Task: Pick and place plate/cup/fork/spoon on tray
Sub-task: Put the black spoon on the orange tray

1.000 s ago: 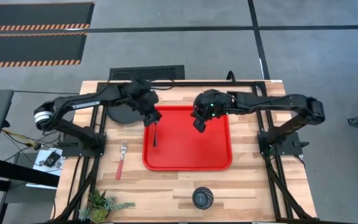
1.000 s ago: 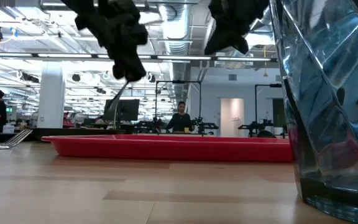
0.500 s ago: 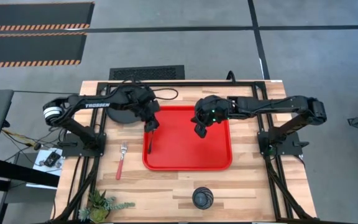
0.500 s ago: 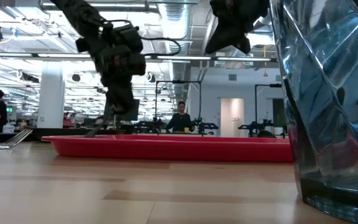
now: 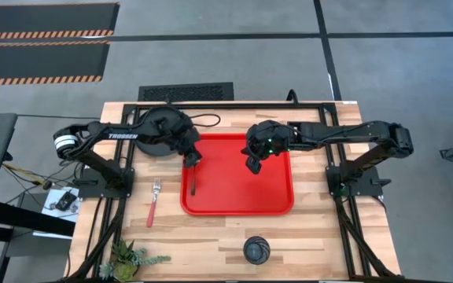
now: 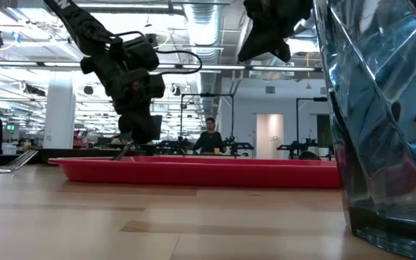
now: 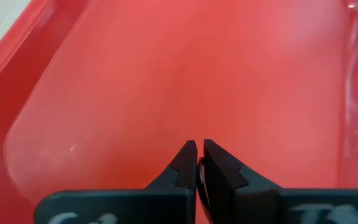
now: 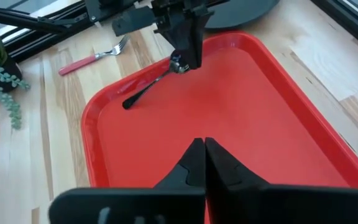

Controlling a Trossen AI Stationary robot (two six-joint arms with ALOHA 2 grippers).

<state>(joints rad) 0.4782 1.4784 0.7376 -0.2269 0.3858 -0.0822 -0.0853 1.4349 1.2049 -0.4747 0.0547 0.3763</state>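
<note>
A: Where was the spoon (image 5: 192, 179)?

B: Over the left part of the red tray (image 5: 242, 200). The left pincer (image 5: 193, 159) was clenched on its bowl end, the handle slanting down toward the near side, at or just above the tray floor.

A: And the right pincer (image 5: 254, 163)?

B: Clenched on nothing, held above the far middle of the tray.

A: The rest?

B: The plate (image 5: 160, 132) sat on the tabletop (image 5: 203, 240) just beyond the tray's far-left corner. The fork (image 5: 153, 201) lay left of the tray, the cup (image 5: 256, 250) near the front edge.
</note>
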